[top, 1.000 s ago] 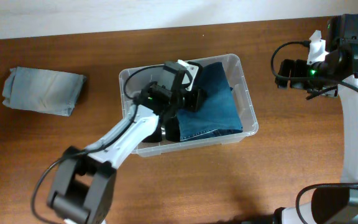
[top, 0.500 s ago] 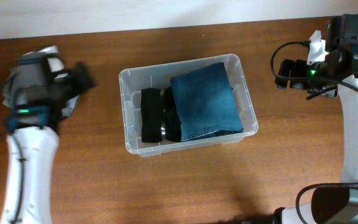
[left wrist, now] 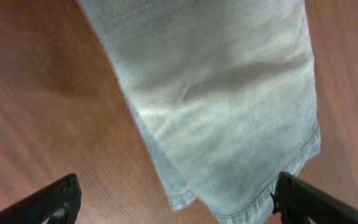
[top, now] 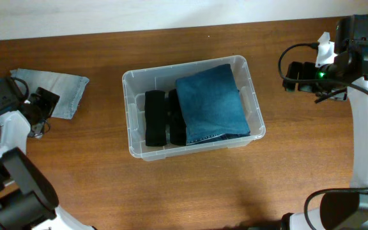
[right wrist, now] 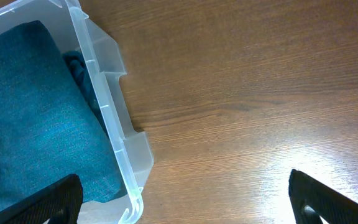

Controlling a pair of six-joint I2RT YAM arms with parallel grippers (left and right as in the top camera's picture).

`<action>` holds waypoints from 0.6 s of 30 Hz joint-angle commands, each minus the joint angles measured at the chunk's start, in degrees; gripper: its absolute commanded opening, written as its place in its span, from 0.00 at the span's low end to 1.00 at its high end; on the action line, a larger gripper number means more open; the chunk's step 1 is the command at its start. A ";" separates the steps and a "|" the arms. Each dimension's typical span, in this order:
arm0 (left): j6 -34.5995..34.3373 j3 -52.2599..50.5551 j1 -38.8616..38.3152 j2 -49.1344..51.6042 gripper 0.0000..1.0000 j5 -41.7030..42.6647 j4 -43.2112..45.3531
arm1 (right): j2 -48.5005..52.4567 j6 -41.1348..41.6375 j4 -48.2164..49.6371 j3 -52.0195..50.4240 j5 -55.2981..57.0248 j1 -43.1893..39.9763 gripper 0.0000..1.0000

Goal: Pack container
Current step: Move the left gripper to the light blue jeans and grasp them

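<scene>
Your L gripper [left wrist: 179, 202] is spread wide and empty, over the pale folded jeans [left wrist: 216, 93] at the left of the table [top: 235, 185], well apart from the container [top: 128, 121] mid-table. R gripper [right wrist: 185, 205] is wide too, idle beside the container's right wall. Packed so far: blue jeans [top: 211, 102] + dark garments [top: 158, 118] (count unclear). Left to do: pale pair, not yet grasped.

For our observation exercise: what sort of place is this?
Probably a robotics lab bench: a left arm and a right arm at a wooden table, folded jeans in a clear plastic tub, a paler pair lying outside it.
</scene>
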 commanded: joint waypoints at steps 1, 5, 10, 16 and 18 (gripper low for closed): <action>-1.14 -0.26 0.35 2.71 0.99 1.44 2.54 | -0.96 0.11 -0.42 -0.35 0.31 -0.11 0.98; -2.21 -0.26 0.35 5.31 0.99 0.98 4.20 | -0.96 0.11 -0.57 -0.35 0.33 -0.11 0.98; -2.64 -0.26 0.44 9.64 0.99 1.09 10.14 | -0.96 0.11 -0.63 -0.35 0.31 -0.11 0.98; -2.62 -0.26 0.44 13.92 0.98 3.21 15.13 | -0.96 0.13 -0.81 -0.35 0.31 -0.11 0.98; -2.62 -0.26 0.44 14.25 0.89 3.28 15.67 | -0.96 0.11 -1.03 -0.35 0.31 -0.11 0.99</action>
